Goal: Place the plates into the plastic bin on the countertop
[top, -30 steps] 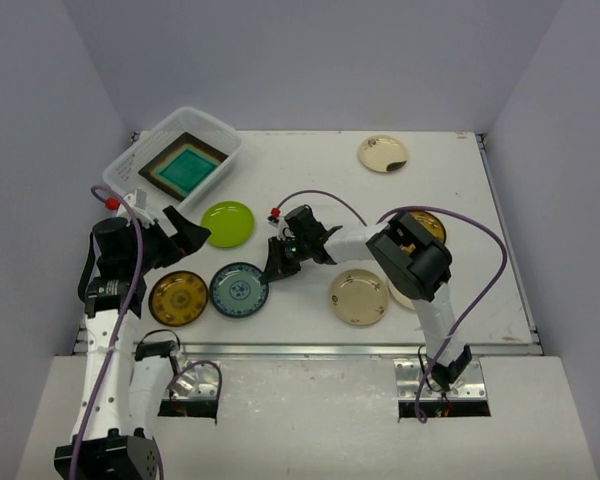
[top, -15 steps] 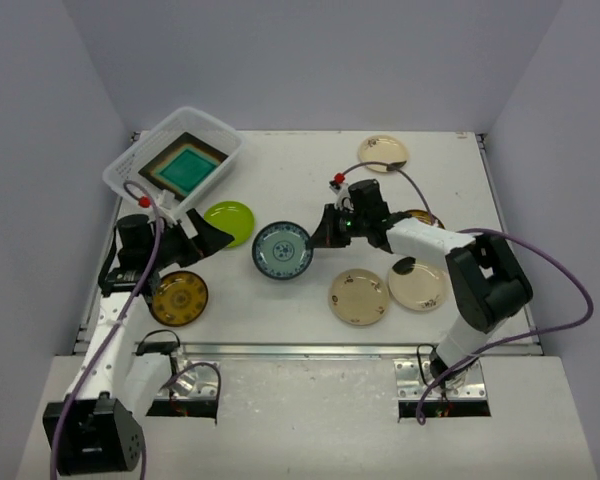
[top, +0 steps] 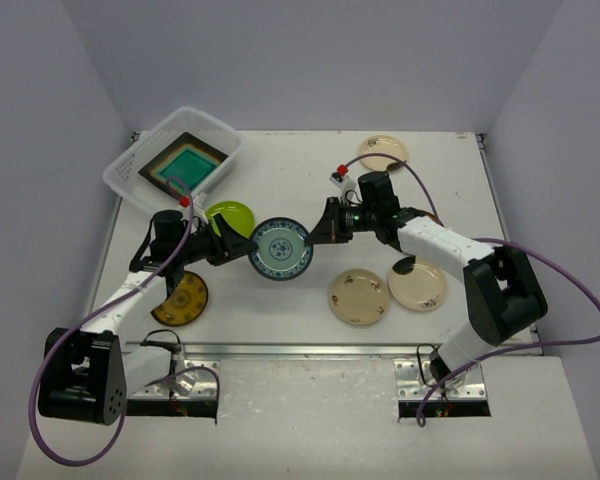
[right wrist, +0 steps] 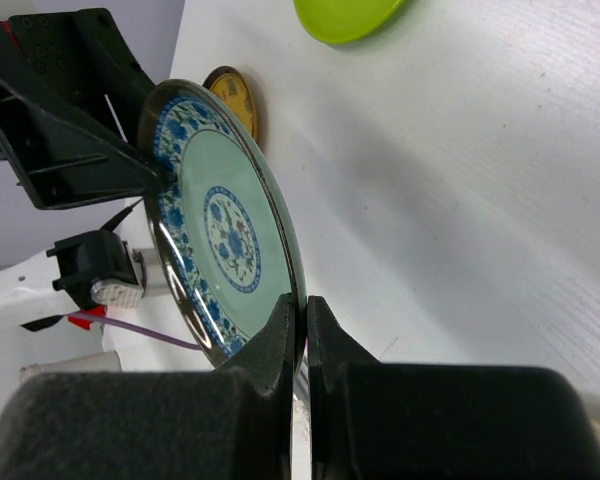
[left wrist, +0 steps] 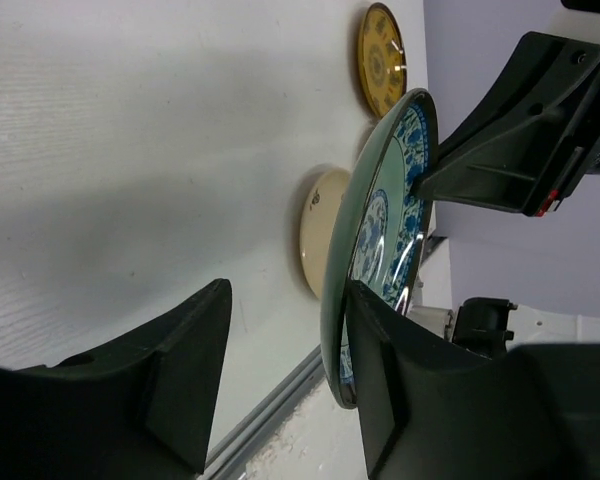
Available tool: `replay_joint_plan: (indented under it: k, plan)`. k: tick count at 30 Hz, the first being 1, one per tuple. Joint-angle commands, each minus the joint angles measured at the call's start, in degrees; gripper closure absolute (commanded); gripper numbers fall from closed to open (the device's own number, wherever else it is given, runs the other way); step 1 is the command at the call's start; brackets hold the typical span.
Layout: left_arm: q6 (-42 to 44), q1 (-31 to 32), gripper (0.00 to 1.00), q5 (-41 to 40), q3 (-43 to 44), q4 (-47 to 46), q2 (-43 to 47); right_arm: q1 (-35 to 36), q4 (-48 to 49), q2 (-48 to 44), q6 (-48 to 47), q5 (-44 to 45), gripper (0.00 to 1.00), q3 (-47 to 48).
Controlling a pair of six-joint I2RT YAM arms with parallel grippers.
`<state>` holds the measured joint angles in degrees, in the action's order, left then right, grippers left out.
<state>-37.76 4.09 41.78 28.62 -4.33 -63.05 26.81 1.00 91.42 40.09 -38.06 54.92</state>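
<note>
Top external view shows the blue-patterned plate (top: 283, 250) hanging above the counter (top: 300, 160), the right end effector (top: 317, 234) clamped on its right rim and the left end effector (top: 242, 247) gaping around its left rim, on the side nearer the plastic bin (top: 130, 165).

blue-patterned plate (top: 282, 249): raised above countertop (top: 310, 170) | teal square plate (top: 188, 167): in plastic bin (top: 128, 172)

The flat white counter (top: 300, 170) carries a translucent white perforated plastic bin (top: 140, 148), a lime green round plate (top: 236, 210), a mustard-patterned round plate (top: 192, 300) and three cream round plates: near centre (top: 358, 297), beside it (top: 418, 284), far edge (top: 383, 152)
</note>
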Motion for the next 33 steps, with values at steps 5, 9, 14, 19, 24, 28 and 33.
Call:
replay_joint_plan:
  k: [5, 9, 14, 19, 24, 28, 33]
  plan:
    - [-0.73, 2.33, 0.85, 2.77, 1.6, -6.82, -1.81, 0.0, 5.59, -1.6, 3.67, -4.56, 1.0, 1.34]
    - [-2.98, 2.66, 1.0, 3.29, 3.16, -9.71, -1.99, 0.0, 6.62, -1.66, 4.18, -4.74, 0.97, 0.38]
    - [-5.96, 1.12, 1.0, -6.52, 8.4, -7.81, -2.72, -1.64, 2.83, -4.44, 2.39, 0.32, 0.01, -1.47]
    - [-10.3, -10.21, 1.0, -22.75, 19.85, 4.47, -6.89, -8.73, 1.43, -12.37, 2.67, 6.18, 0.01, -9.92]
    - [-14.08, -16.94, 1.0, -37.45, 33.2, 13.36, -16.01, -10.63, -3.67, -16.85, -0.86, 9.57, 0.01, -13.95]
    - [-14.17, -19.99, 1.0, -38.58, 44.1, 16.22, -29.07, -10.78, -6.39, -18.91, -1.98, 11.27, 0.01, -15.54]
    - [-11.83, -20.97, 1.0, -37.65, 60.23, 21.68, -43.15, -11.43, -6.8, -21.28, 0.1, 14.39, 0.01, -17.87]
